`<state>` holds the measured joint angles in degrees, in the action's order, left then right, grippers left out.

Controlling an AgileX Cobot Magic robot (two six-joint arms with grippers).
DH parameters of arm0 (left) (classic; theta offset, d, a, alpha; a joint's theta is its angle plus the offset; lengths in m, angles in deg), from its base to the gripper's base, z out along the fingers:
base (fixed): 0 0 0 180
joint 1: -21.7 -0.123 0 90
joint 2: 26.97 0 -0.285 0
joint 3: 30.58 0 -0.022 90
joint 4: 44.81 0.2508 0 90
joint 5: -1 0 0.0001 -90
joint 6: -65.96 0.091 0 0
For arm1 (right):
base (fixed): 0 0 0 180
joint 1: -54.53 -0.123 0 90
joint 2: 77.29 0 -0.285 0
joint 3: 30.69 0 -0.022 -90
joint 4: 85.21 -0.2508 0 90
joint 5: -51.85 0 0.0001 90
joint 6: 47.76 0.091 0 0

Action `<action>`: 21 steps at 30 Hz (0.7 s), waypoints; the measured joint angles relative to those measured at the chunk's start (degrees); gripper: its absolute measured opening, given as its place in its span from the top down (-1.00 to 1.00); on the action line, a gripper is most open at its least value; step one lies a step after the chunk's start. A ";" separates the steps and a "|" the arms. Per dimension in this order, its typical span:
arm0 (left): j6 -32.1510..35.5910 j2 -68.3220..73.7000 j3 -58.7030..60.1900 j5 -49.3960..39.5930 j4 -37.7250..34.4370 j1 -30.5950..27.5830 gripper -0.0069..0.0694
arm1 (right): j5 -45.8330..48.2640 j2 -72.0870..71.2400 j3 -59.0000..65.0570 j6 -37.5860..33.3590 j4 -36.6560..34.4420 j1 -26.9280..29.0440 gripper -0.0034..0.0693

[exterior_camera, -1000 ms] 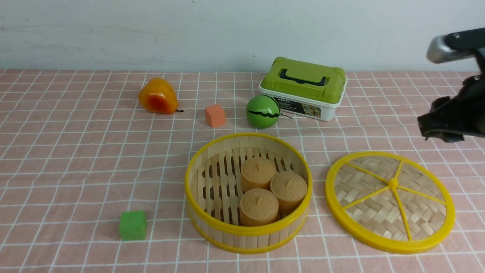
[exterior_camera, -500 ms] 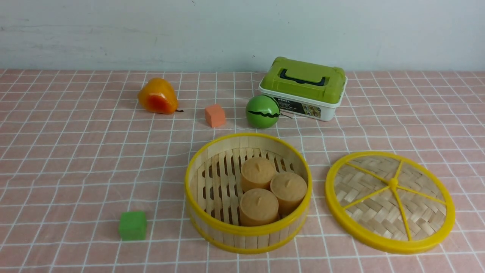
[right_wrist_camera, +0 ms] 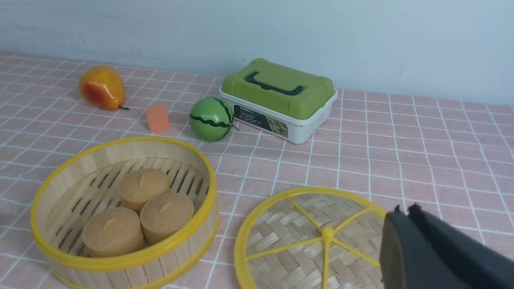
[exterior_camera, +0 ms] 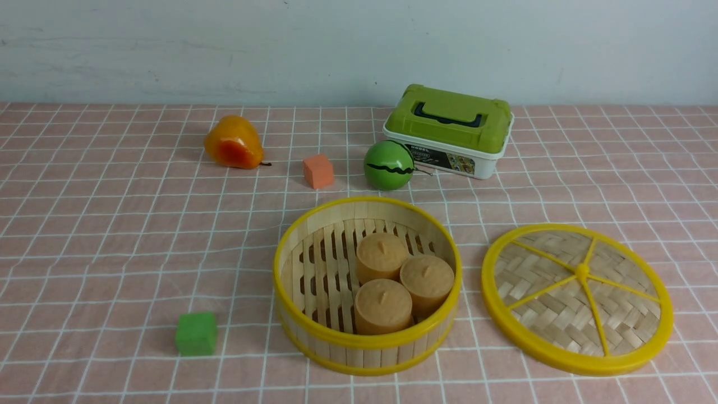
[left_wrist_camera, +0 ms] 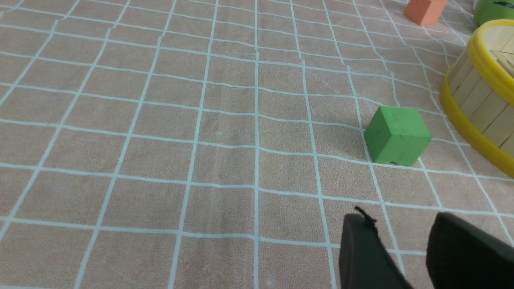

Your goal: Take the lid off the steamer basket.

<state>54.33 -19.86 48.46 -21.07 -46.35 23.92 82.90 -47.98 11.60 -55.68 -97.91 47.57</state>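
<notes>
The steamer basket point(exterior_camera: 367, 342) stands open near the front middle of the table, with three tan buns point(exterior_camera: 403, 280) inside; it also shows in the right wrist view point(right_wrist_camera: 120, 265) and its wall in the left wrist view point(left_wrist_camera: 478, 100). The lid point(exterior_camera: 578, 297) lies flat on the cloth just right of the basket, apart from it; it also shows in the right wrist view point(right_wrist_camera: 297, 237). Neither gripper shows in the front view. My left gripper point(left_wrist_camera: 397, 220) is open and empty above the cloth. My right gripper point(right_wrist_camera: 403, 208) is shut and empty, held high and clear of the lid.
A green cube point(exterior_camera: 196, 334) sits left of the basket. Behind it are an orange cube point(exterior_camera: 318, 171), a small watermelon point(exterior_camera: 389, 165), a pear point(exterior_camera: 233, 142) and a white box with a green top point(exterior_camera: 449, 130). A pale wall closes the back.
My right arm, seen at the front view's right edge one second ago, has pulled back out of that view. Lid and basket have not moved.
</notes>
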 joint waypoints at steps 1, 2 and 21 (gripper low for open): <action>0.00 0.00 0.00 0.00 0.00 0.00 0.19 | 0.07 0.00 0.06 0.00 0.00 0.00 0.96; 0.00 0.00 0.00 0.00 0.00 0.00 0.19 | 0.07 0.00 0.11 0.00 0.00 0.00 0.96; 0.00 0.00 0.00 0.00 0.00 0.00 0.19 | -5.93 -5.57 10.69 2.41 6.14 0.21 0.93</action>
<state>54.33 -19.86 48.46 -21.07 -46.35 23.92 76.97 -53.55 22.29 -53.27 -91.77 47.79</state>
